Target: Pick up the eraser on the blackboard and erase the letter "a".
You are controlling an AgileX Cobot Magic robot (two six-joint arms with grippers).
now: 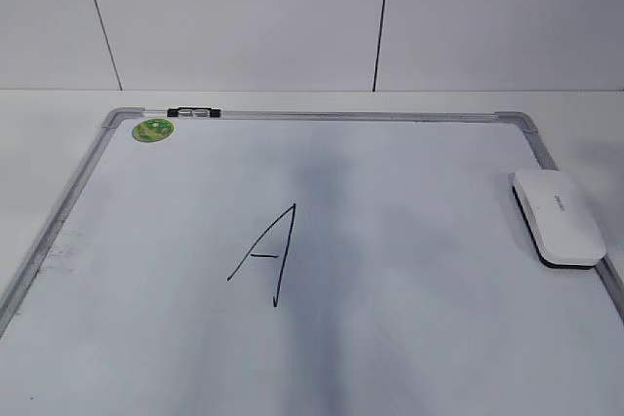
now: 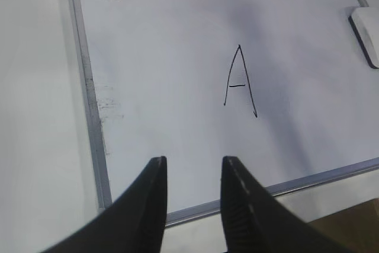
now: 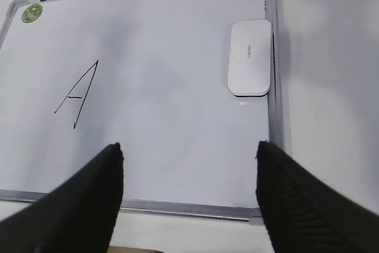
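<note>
Presently, your wide-parted, empty right end effector (image 3: 189, 176) must advance to the untouched eraser (image 3: 250, 56) ahead, slightly right; the left end effector (image 2: 192, 173), partly parted, holds nothing.

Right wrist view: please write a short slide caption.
Open right gripper above the whiteboard; eraser at its right edge, letter "A" unerased.

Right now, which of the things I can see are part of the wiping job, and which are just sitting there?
Part of the job:
- eraser, lying at the board's right edge
- blackboard, really a white board
- letter "A", the only writing on it
- right hand, open, nearer the eraser

Just there:
- green sticker
- black clip on the top frame
- left hand, empty
</note>
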